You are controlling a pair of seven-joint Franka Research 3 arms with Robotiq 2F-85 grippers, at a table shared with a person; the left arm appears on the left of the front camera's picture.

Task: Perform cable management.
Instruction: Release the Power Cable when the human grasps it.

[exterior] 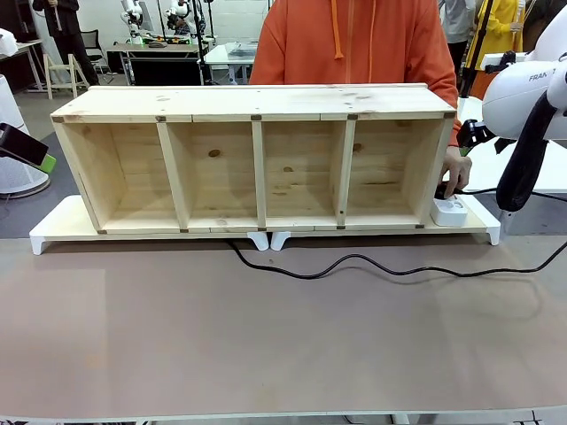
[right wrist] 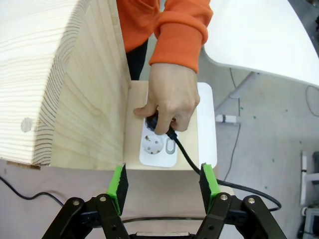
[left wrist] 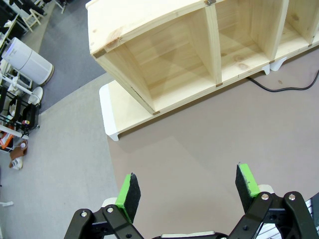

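Observation:
The thin black cable (exterior: 354, 262) comes out from under the wooden shelf (exterior: 257, 103) near its middle and snakes right across the brown table. A person's hand (right wrist: 167, 99) holds its round black plug (right wrist: 162, 124) at the small white power strip (right wrist: 158, 145) beside the shelf's right end, and the cord (right wrist: 194, 164) trails away past my fingers. My right gripper (right wrist: 163, 185) hovers open just short of the strip. My left gripper (left wrist: 188, 189) is open over bare table, off the shelf's left end, with the cable (left wrist: 279, 89) far from it. That gripper (exterior: 28, 149) sits at the far left.
The shelf has several open compartments and stands on a white base (exterior: 53, 232). The person in an orange top (exterior: 354, 44) stands behind it. My right arm (exterior: 523, 97) is by the shelf's right end. A white side table (right wrist: 259, 35) lies beyond the strip.

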